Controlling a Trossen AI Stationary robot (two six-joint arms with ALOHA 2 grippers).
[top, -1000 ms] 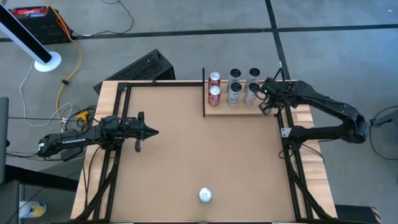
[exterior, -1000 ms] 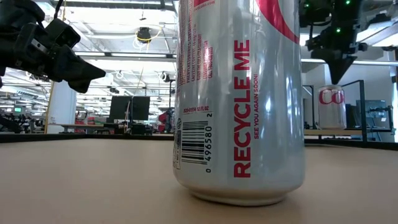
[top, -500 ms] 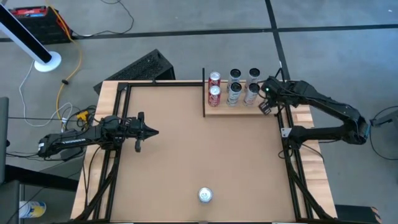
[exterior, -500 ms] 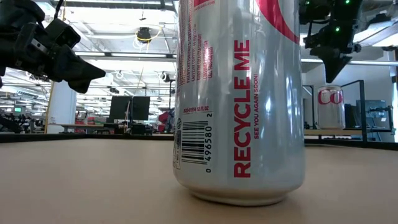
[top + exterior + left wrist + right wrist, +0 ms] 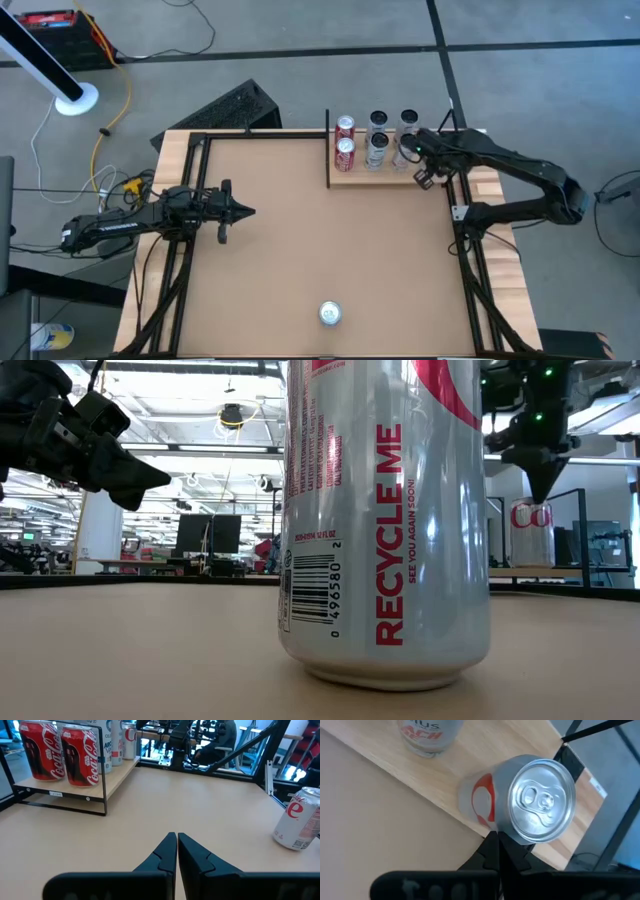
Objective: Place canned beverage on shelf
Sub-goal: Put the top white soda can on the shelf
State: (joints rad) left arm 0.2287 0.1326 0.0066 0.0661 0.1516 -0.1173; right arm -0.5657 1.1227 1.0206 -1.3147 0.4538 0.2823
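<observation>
Overhead: lone silver canned beverage [image 5: 330, 314] upright at bottom centre of the brown table [image 5: 300, 240], long axis vertical, well apart from the shelf [image 5: 385, 175] at top centre, already crowded with two red cans [image 5: 345, 142] and four silver cans [image 5: 391, 136]. Right gripper [image 5: 420, 165], fingers together, above the shelf's right end; left gripper [image 5: 246, 211], fingers together, at middle left.

Robotics lab: open hall w/ monitors [image 5: 210, 532], workstations.
</observation>
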